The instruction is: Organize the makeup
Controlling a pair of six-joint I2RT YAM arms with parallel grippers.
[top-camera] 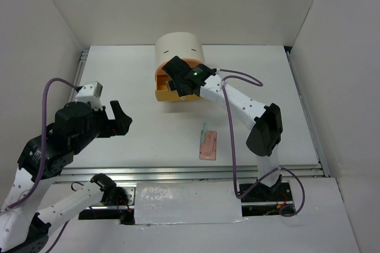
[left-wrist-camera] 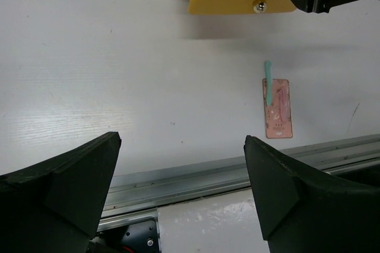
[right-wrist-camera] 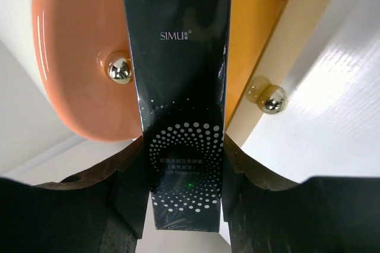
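**Dark case held at the drawers, palette and stick out on the bench**

The right tool [right-wrist-camera: 184, 205] is about half closed on the dark case [right-wrist-camera: 181, 87], one finger pressed to each long side. The case is upright in the right wrist view, with "SIMU" and a dotted pattern printed on its face. Its far end is cut off by the top of that view, and its near end sits down between the fingers.

Behind the case are an orange drawer front [right-wrist-camera: 71, 57] and, to the right, the yellow drawer [top-camera: 161, 94], each with a round metal knob. The yellow drawer is pulled out of the cream drum box [top-camera: 178, 48]. From above, the right tool covers the right part of the drawer's opening, and it cannot be told whether the case reaches inside.

The pink palette [top-camera: 208, 145] lies flat on the white bench [top-camera: 119, 63], well apart from the box and near the front rail. The teal stick [left-wrist-camera: 268, 78] lies partly on the palette's far end, and its tip juts past the edge. The print on the palette is too small to read.

The left tool [left-wrist-camera: 181, 140] is fully open above the bench at the left and holds nothing.
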